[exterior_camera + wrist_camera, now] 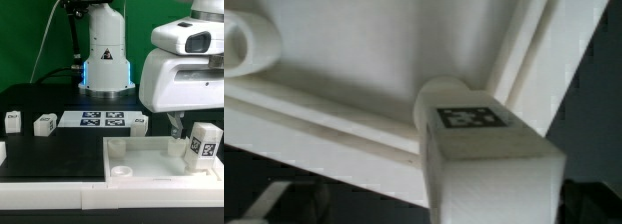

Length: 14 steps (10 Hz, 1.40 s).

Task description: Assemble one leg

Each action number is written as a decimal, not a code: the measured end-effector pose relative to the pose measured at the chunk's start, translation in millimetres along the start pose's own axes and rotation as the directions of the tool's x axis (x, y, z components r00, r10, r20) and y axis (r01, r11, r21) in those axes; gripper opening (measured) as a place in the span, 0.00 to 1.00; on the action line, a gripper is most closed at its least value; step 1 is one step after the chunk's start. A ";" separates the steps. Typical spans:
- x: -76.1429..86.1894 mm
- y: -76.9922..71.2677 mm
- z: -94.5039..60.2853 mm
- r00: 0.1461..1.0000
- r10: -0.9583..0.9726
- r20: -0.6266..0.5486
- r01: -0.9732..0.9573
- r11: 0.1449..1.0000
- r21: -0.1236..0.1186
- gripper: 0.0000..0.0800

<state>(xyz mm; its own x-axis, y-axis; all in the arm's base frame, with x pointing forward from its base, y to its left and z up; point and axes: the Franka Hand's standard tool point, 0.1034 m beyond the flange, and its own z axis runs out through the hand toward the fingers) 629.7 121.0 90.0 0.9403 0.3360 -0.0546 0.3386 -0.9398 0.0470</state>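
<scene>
Though slightly tilted, the leg (206, 145) is seen upright, long axis near vertical, tagged face camera-ward, at the tray's (150, 166) corner on the exterior view's right. The pincer (186, 132) is not clamped on it.

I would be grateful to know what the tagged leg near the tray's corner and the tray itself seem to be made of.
Leg: probably white plastic, going by its uniform colour, its smooth surface with a faint sheen and its rounded moulded edges. Its tag looks like a printed sticker.
Tray: likely the same white plastic. It is smooth and matte, with a moulded rim and round socket. Painted wood cannot be ruled out.
</scene>
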 end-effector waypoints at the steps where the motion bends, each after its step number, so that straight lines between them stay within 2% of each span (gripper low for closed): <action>1: -0.1 -0.9 0.1 1.000 -0.001 0.000 0.001 1.000 0.001 0.79; 2: -0.4 -0.2 0.6 1.000 0.000 0.001 0.000 1.000 0.001 0.63; 3: -0.4 -0.2 0.7 1.000 0.001 0.001 -0.001 1.000 0.001 0.63; 4: -0.3 -0.2 0.7 1.000 0.001 0.001 -0.001 1.000 0.001 0.36; 9: -0.3 -0.5 0.8 0.998 0.061 0.001 -0.061 0.998 0.004 0.36; 10: -0.4 -1.1 1.1 0.981 0.194 0.003 -0.194 0.981 0.009 0.36; 11: -0.5 -1.4 1.5 0.939 0.344 0.007 -0.345 0.939 0.018 0.36; 13: -0.5 -2.0 1.9 0.833 0.552 0.011 -0.553 0.833 0.017 0.37; 14: -0.2 -4.1 2.2 0.718 0.696 0.013 -0.696 0.718 0.015 0.37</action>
<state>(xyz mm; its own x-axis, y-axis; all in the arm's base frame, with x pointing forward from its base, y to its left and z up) 628.1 124.6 87.7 0.9104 -0.4133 -0.0199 -0.4117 -0.9096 0.0566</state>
